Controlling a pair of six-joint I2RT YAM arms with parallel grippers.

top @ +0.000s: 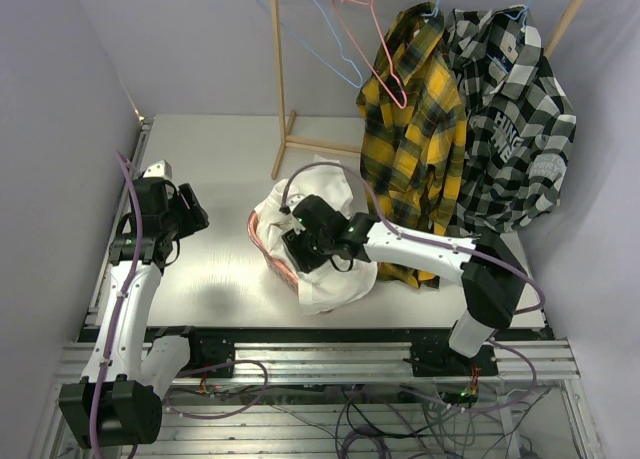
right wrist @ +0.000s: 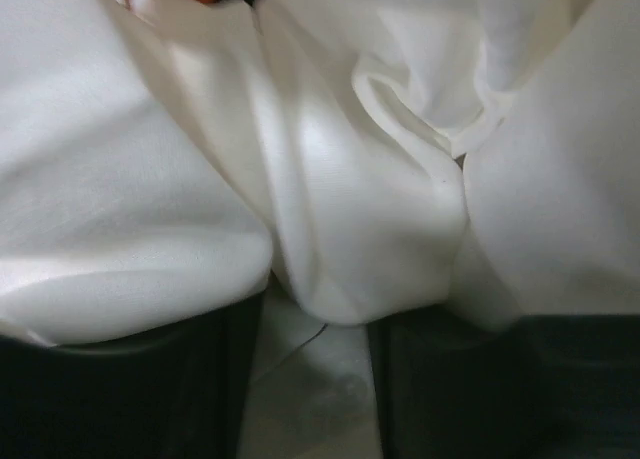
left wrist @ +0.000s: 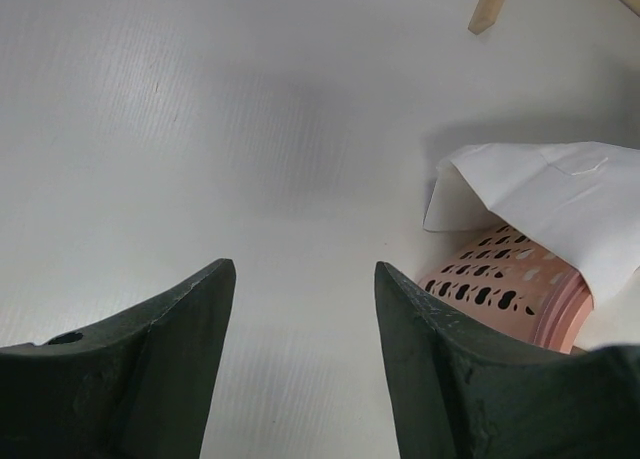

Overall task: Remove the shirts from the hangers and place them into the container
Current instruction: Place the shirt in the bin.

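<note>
The plain white shirt (top: 325,279) lies bunched over the salmon-pink container (top: 262,244), hiding most of it. My right gripper (top: 298,247) is down in this cloth; its jaws stand apart, and a loose fold of the white shirt (right wrist: 330,179) lies in the gap between them (right wrist: 315,329). The yellow-and-black plaid shirt (top: 415,149) and the black-and-white checked shirt (top: 510,129) hang on the rack. A light blue hanger (top: 310,34) and a pink-red hanger (top: 378,54) hang bare. My left gripper (top: 190,214) is open over bare table (left wrist: 305,279), left of the container (left wrist: 505,284).
The wooden rack's left pole (top: 281,79) and its foot (left wrist: 490,4) stand behind the container. The plaid shirt's hem reaches the table beside my right forearm. A wall closes off the left side, close to my left arm.
</note>
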